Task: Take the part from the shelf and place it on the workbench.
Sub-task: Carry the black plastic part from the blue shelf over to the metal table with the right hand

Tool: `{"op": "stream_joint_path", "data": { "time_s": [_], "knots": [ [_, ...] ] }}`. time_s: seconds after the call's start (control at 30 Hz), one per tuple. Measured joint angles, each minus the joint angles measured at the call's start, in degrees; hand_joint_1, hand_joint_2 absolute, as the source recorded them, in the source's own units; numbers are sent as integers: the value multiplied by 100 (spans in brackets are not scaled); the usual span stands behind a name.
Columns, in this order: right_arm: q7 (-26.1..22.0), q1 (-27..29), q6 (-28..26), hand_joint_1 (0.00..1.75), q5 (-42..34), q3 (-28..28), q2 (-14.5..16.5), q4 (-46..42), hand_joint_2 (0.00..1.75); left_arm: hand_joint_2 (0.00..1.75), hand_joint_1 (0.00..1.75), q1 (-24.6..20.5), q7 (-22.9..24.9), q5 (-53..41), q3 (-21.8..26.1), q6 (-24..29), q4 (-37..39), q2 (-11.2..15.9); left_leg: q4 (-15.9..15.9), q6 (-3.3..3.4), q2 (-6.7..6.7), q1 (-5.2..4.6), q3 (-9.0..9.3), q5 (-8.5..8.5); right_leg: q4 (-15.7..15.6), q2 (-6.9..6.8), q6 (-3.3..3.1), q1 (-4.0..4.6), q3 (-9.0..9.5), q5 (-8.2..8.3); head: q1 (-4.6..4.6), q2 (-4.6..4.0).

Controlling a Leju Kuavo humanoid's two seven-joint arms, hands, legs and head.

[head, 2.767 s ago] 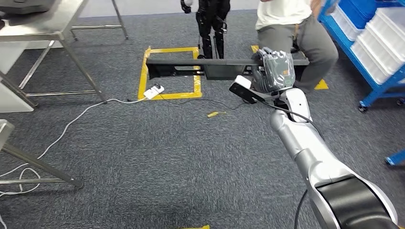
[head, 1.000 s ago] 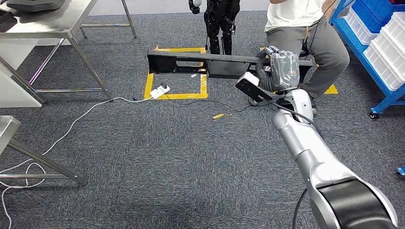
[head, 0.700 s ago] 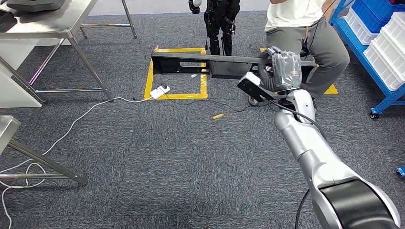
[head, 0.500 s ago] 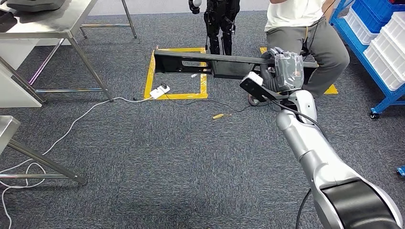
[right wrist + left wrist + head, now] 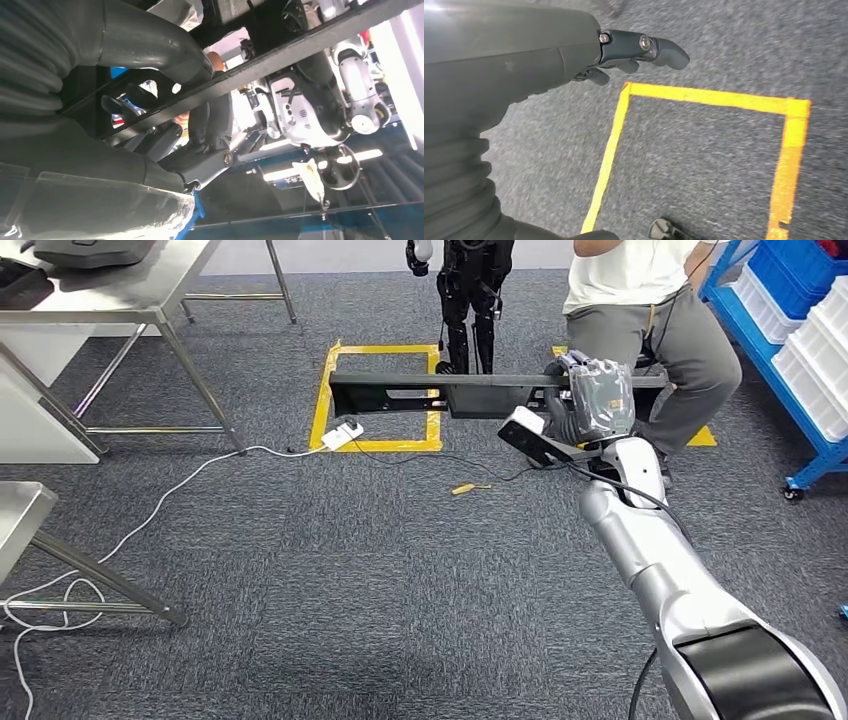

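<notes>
Head view: the right hand (image 5: 597, 400), wrapped in a clear plastic cover, grips the right end of a long black part (image 5: 440, 393), with its fingers closed around it. The part is held level above the grey carpet (image 5: 380, 560) and reaches from the hand out to the left, over a square of yellow tape (image 5: 383, 390) on the floor. A seated person (image 5: 650, 310) is just beyond the hand, and another dark robot (image 5: 468, 285) stands at the far middle. A steel table (image 5: 110, 290) stands far left; blue shelving (image 5: 790, 310) with white bins stands far right.

Left wrist view: the left hand (image 5: 574, 55) hangs above the carpet, holding nothing, its fingers (image 5: 659, 47) only partly seen.
</notes>
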Motion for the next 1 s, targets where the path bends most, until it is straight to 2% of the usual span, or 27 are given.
{"op": "stream_joint_path", "data": {
  "time_s": [0.03,0.07,0.1,0.13,0.2,0.27,0.33,0.4,0.43,0.47,0.5,0.57,0.6,0.63,0.67,0.7,0.73,0.8,0.87,0.9,0.93,0.97,1.0],
  "knots": [
    [3,4,-1,175,9,2,-3,-7,175,175,0,3,4,-1,-3,-8,0,1,86,-63,-32,13,-38,-48,-342,43,56,-27,183,120,2,0],
    [5,5,-1,175,14,7,2,-16,175,175,0,0,7,-1,-6,-13,1,11,197,-125,-58,21,-87,-110,-608,80,66,-46,330,202,7,0],
    [6,11,-4,175,18,12,6,-26,175,175,0,-2,10,-2,-11,-16,1,20,291,-176,-85,25,-142,-162,-735,105,35,-46,412,233,5,0],
    [8,17,-11,175,19,16,15,-33,175,175,0,2,19,-3,-17,-18,2,29,356,-208,-107,29,-190,-199,-731,114,-32,-24,422,222,3,0],
    [10,26,-29,175,21,24,41,-43,175,175,0,21,42,-3,-26,-18,5,34,406,-235,-130,62,-236,-224,-704,56,-152,7,414,220,-10,0],
    [8,20,-37,175,17,27,68,-47,175,175,0,30,58,-1,-28,-7,8,36,623,-268,80,86,-330,-339,-704,9,-215,27,417,219,-37,0],
    [6,14,-38,175,14,29,78,-50,175,175,0,17,58,1,-30,13,9,34,1239,-296,378,91,-634,-633,-705,-53,-251,79,438,206,-68,0],
    [5,16,-38,175,24,30,79,-49,175,175,0,6,55,2,-32,25,9,26,1911,-275,471,91,-1012,-876,-703,-131,-278,149,448,184,-76,0],
    [5,20,-38,175,30,31,82,-48,175,175,0,8,54,4,-33,27,9,20,2036,-240,474,79,-1104,-871,-703,-169,-295,181,453,173,-74,0],
    [4,22,-38,175,33,31,86,-48,175,175,0,11,52,7,-34,28,9,16,1938,-188,474,54,-1077,-760,-704,-205,-312,209,464,161,-74,0],
    [4,19,-38,175,35,31,90,-48,175,175,0,12,52,9,-34,30,9,16,1634,-121,489,9,-934,-568,-707,-243,-328,230,483,149,-72,0],
    [4,7,-38,175,35,31,93,-48,175,175,0,5,51,10,-35,32,8,34,881,20,623,-127,-549,-243,-738,-321,-350,248,534,132,-69,0],
    [4,2,-38,175,34,31,94,-48,175,175,0,-2,49,9,-36,33,8,46,629,62,691,-188,-418,-169,-761,-358,-351,238,555,129,-69,0],
    [4,3,-38,175,33,31,96,-48,175,175,0,-9,48,9,-36,34,7,61,509,80,738,-233,-357,-161,-785,-397,-342,224,571,128,-73,0],
    [4,7,-38,175,33,31,98,-49,175,175,0,-12,46,9,-37,35,7,75,471,79,732,-255,-340,-160,-817,-437,-328,209,588,130,-75,0],
    [4,15,-39,175,33,31,105,-55,175,175,0,-13,45,9,-37,37,7,90,370,111,699,-274,-275,-129,-860,-472,-311,205,617,133,-83,0],
    [5,21,-40,175,35,31,104,-62,175,175,0,-6,45,9,-37,38,7,92,242,143,659,-268,-189,-77,-874,-461,-299,210,637,131,-80,0],
    [2,7,-43,175,35,29,93,-75,175,175,0,-10,44,9,-37,38,8,82,-19,231,576,-222,-9,42,-652,-294,-300,224,534,39,-71,0],
    [-2,-6,-45,175,31,29,57,-74,175,175,0,-33,43,9,-37,34,8,55,-98,255,487,-175,38,83,34,-111,-307,200,161,-198,-58,0],
    [-2,2,-45,175,30,29,38,-71,175,175,0,-43,43,9,-38,33,8,44,-96,244,428,-161,37,78,387,-85,-286,179,-42,-301,-53,0],
    [0,21,-45,175,31,29,20,-67,175,175,0,-41,43,9,-38,33,8,29,-87,226,363,-147,38,68,594,-77,-239,152,-182,-333,-51,0],
    [2,35,-45,175,32,29,10,-64,175,175,0,-35,44,9,-39,33,8,15,-69,197,300,-129,37,53,591,-76,-168,118,-218,-277,-49,0],
    [3,44,-45,175,33,29,5,-62,175,175,0,-26,44,9,-39,33,9,4,-27,151,242,-106,32,24,340,-72,-76,75,-126,-129,-50,0]
  ]
}}
